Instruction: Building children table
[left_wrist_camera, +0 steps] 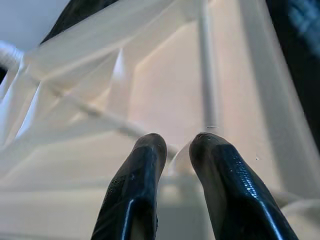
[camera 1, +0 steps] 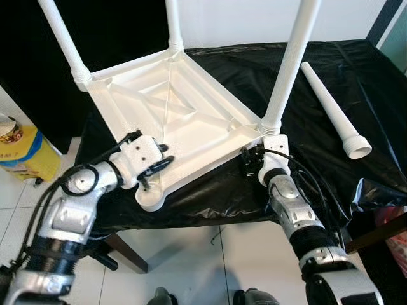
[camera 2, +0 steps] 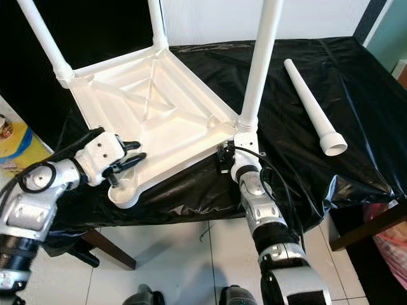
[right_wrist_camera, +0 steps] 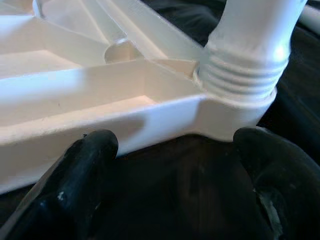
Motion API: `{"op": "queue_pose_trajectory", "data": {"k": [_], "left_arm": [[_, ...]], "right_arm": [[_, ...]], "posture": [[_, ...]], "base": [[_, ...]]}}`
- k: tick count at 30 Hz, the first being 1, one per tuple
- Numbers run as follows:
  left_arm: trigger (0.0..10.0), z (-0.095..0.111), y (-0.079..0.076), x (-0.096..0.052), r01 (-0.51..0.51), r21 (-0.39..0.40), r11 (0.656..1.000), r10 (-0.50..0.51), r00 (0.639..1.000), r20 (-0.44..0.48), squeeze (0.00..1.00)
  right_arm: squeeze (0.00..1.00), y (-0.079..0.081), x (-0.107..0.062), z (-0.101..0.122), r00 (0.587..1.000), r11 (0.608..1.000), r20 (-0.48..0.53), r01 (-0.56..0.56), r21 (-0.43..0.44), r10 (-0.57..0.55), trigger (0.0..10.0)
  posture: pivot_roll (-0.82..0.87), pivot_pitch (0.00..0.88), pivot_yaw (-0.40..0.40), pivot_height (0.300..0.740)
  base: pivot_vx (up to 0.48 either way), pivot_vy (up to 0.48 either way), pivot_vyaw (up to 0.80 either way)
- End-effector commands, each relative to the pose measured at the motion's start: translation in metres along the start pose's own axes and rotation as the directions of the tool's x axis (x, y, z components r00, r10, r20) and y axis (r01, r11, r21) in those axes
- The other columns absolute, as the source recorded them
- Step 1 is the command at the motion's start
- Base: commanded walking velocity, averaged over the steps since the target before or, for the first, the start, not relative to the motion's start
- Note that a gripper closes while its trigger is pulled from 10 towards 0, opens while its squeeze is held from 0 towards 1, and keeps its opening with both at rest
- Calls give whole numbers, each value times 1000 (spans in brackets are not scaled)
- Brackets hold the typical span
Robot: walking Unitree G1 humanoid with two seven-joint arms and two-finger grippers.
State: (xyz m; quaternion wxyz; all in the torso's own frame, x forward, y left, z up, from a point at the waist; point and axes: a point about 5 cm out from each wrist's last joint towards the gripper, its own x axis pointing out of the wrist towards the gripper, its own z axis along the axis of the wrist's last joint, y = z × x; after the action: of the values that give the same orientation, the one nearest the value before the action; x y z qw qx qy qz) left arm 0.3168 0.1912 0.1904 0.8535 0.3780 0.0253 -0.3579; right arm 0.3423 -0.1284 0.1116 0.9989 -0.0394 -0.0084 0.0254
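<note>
A white plastic children's tabletop (camera 1: 172,114) lies upside down on a work table draped in black plastic sheeting (camera 1: 356,95), and everything here is placed relative to that tabletop. Off its left edge, down on the tiled floor, stands a yellow container (camera 1: 22,152). At the tabletop's near left corner, the one socket with no leg in it, the left gripper (camera 1: 156,166) moves over the rim with its two black fingers (left_wrist_camera: 140,190) drawn close together, a narrow gap between them and nothing visibly held; the wrist view looks across the ribbed underside. Three white legs stand upright from the other corners: the far left leg (camera 1: 63,38), the far middle leg (camera 1: 173,25), and the near right leg (camera 1: 289,70), whose threaded collar sits in its socket. Just below that near right corner is the right gripper (camera 1: 249,162), its fingers spread wide on either side of the corner and gripping nothing, though the edge lies between them. Well to the right of the tabletop, the fourth leg (camera 1: 334,108) lies loose on the sheeting, its flared end toward the robot. The build seems mostly done, with the last leg outstanding. The next move likely calls for the right gripper to fetch the loose leg and bring it to the empty near left socket while the left steadies the tabletop.
</note>
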Motion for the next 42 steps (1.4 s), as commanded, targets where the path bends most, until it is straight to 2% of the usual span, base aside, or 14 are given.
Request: {"op": "queue_pose_trajectory", "data": {"k": [1, 3, 6, 10, 12, 15, 17, 19, 21, 22, 26, 28, 30, 42], "left_arm": [[10000, -13, 13, 1, -226, 48, 973, 229, 971, -73, 0], [10000, -26, 9, 6, -206, 117, 972, 222, 964, -147, 0], [10000, -36, 1, 11, -158, 166, 973, 190, 961, -199, 0], [10000, -38, -1, 12, -143, 178, 974, 180, 961, -210, 0], [10000, -42, -10, 18, -80, 233, 969, 136, 962, -237, 0], [10000, -43, -14, 21, -39, 268, 962, 108, 963, -246, 0], [10000, -43, -14, 21, -39, 268, 962, 108, 963, -246, 0], [10000, -37, -26, 20, 74, 244, 967, -18, 975, -224, 0], [10000, -37, -26, 20, 74, 244, 967, -18, 975, -224, 0], [10000, -33, -32, 19, 124, 218, 968, -79, 976, -201, 0], [10000, -27, -39, 18, 190, 179, 965, -162, 974, -158, 0], [10000, -27, -39, 18, 190, 179, 965, -162, 974, -158, 0], [10000, -23, -48, 18, 258, 151, 954, -240, 962, -127, 0], [10000, -16, -64, 20, 315, 115, 942, -306, 948, -86, 0]], "right_arm": [[0, 1, -4, -1, 1000, 1000, 22, 10, 10, -10, 10000], [0, 2, -8, -4, 1000, 1000, 24, 13, 18, -13, 10000], [0, 3, -9, -4, 1000, 1000, 27, 13, 26, -14, 10000], [0, 3, -9, -4, 999, 1000, 28, 14, 28, -14, 10000], [0, 4, -9, -2, 999, 999, 36, 10, 33, -11, 10000], [0, 5, -9, 0, 999, 999, 39, 7, 35, -8, 10000], [0, 5, -9, 0, 999, 999, 39, 7, 35, -8, 10000], [0, 10, -6, -1, 1000, 999, 23, -16, 46, 15, 10000], [0, 10, -6, -1, 1000, 999, 23, -16, 46, 15, 10000], [0, 13, -4, -3, 999, 998, 6, -40, 46, 40, 10000], [0, 20, 0, -5, 996, 996, -20, -81, 46, 82, 10000], [0, 20, 0, -5, 996, 996, -20, -81, 46, 82, 10000], [0, 25, 7, -2, 993, 993, -31, -113, 45, 114, 10000], [0, 23, 14, 5, 993, 993, -19, -115, 27, 115, 10000]], "posture": [[12, 97, 0, 740], [6, 98, 3, 740], [-3, 98, 10, 740], [-5, 98, 10, 740], [-8, 98, 13, 740], [-9, 98, 13, 740], [-9, 98, 13, 740], [-6, 96, 15, 740], [-6, 96, 15, 740], [-4, 96, 14, 740], [2, 92, 15, 740], [2, 92, 15, 740], [7, 96, 17, 740], [10, 102, 20, 740]], "base": [[0, 0, 0], [0, 0, 0], [0, 0, 0], [0, 0, 0], [0, 0, 0], [0, 0, 0], [0, 0, 0], [0, 0, 0], [0, 0, 0], [0, 0, 0], [0, 0, 0], [0, 0, 0], [0, 0, 0], [0, 0, 0]]}}
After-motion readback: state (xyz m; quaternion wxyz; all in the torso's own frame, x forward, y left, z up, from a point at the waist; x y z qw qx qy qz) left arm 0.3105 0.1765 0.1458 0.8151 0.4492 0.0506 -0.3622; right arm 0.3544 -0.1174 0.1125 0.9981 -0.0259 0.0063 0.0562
